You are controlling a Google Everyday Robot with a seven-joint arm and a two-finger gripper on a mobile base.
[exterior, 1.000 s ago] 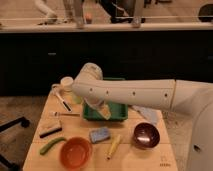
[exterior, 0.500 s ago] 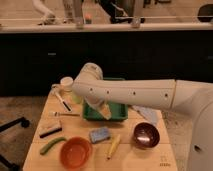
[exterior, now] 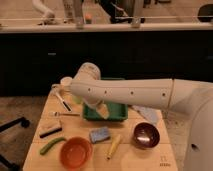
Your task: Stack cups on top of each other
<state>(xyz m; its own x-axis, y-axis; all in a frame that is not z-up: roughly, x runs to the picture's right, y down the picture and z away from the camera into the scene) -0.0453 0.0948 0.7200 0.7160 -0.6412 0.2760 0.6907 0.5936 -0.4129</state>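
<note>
Camera view: a wooden table (exterior: 75,125) stands in front of a dark counter, and the robot's white arm (exterior: 135,93) reaches across it from the right. The arm bends downward at its left end, so the gripper (exterior: 103,111) hangs over the left part of a green tray (exterior: 117,113) at the middle of the table. Its fingers are spread wide and, as far as can be made out, have hold of nothing. The cream-white cup (exterior: 66,81) stands upright at the far left corner of the table, just beside the bend of the arm and apart from the gripper. The green cup (exterior: 77,99) sits nearer, left of the tray, partly hidden under the arm; the two cups stand separately, not stacked. A black-handled utensil (exterior: 63,102) lies left of the green cup. Along the near edge stand an orange bowl (exterior: 76,151) to the left and a maroon bowl (exterior: 145,135) to the right. Between the bowls lie a blue sponge (exterior: 99,134) and a yellow banana-shaped item (exterior: 114,146). A long green vegetable (exterior: 51,145) lies left of the orange bowl.
</note>
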